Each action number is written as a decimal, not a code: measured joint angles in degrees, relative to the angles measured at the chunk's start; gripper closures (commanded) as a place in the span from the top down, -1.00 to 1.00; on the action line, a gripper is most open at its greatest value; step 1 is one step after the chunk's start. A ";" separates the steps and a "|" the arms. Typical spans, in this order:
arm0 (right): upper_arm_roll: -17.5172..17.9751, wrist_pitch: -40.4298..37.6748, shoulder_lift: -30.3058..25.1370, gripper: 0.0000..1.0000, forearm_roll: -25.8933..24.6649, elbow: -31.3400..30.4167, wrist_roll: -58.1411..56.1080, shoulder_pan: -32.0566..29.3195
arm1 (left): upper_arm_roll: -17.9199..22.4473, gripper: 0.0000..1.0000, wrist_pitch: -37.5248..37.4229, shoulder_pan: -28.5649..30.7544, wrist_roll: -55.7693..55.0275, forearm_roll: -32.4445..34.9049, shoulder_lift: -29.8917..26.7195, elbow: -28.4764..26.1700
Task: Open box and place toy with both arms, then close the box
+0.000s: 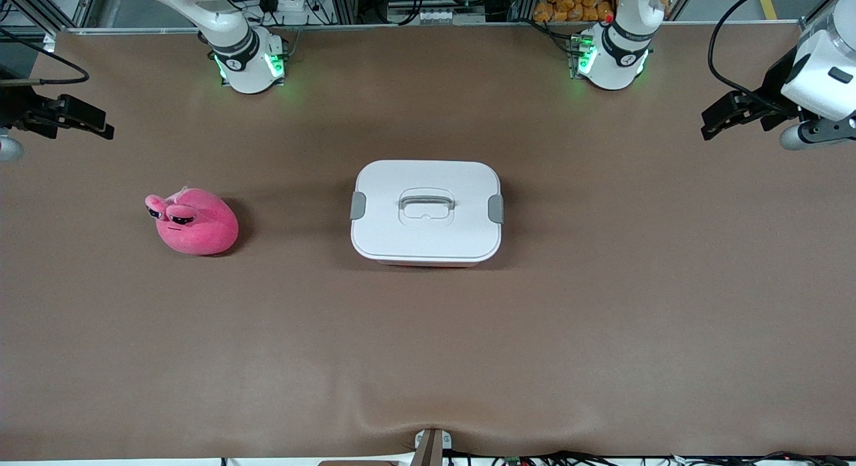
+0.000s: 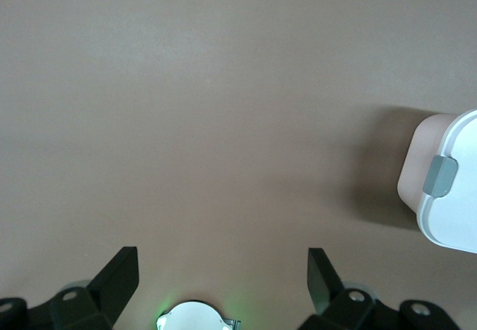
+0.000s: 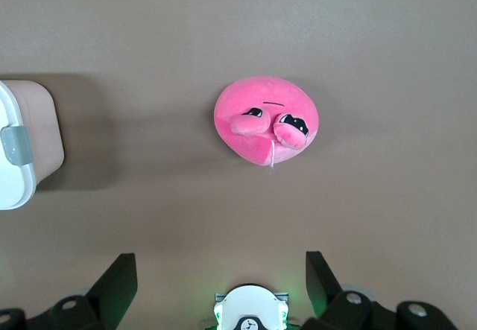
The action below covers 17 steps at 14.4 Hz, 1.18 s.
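I see a wide brown table [image 1: 428, 345] with both arm bases along its edge farthest from the front camera. The box [image 1: 426, 210] sits at the table's middle, white lid on, both grey clips [image 1: 495, 208] folded down against the sides and the handle [image 1: 426, 202] lying flat in its recess. I judge the box unopened, so the clips come first.

The toy [image 1: 194, 222], a pink plush with droopy eyes, lies on the bare mat toward the right arm's end of the table, well apart from the box. That leaves room on every side for a grasp from above.

The left gripper [image 1: 725, 118] hangs over the left arm's end of the table, empty; its wrist view shows the fingers [image 2: 119, 274] spread wide, with one box corner and one clip in sight. The right gripper [image 1: 77, 118] hangs over the right arm's end of the table, also empty and spread, its wrist camera looking down on the toy. Each arm seems parked clear of the work, facing the thing it will likely reach for.
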 measured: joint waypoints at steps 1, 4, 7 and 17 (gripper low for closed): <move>0.01 -0.01 0.00 1.00 0.00 0.00 0.00 0.04 | 0.00 1.00 0.00 -0.02 0.00 0.00 0.00 0.00; 0.04 -0.04 0.00 1.00 0.00 0.00 0.00 0.09 | -0.01 1.00 0.00 -0.02 0.00 0.00 0.00 0.00; 0.04 -0.14 0.00 1.00 0.00 0.00 0.00 0.15 | -0.01 1.00 -0.08 -0.02 0.00 0.00 0.00 0.00; -0.07 -0.21 0.34 1.00 -0.03 0.00 0.01 0.14 | -0.02 1.00 -0.83 -0.03 0.00 0.00 0.16 0.00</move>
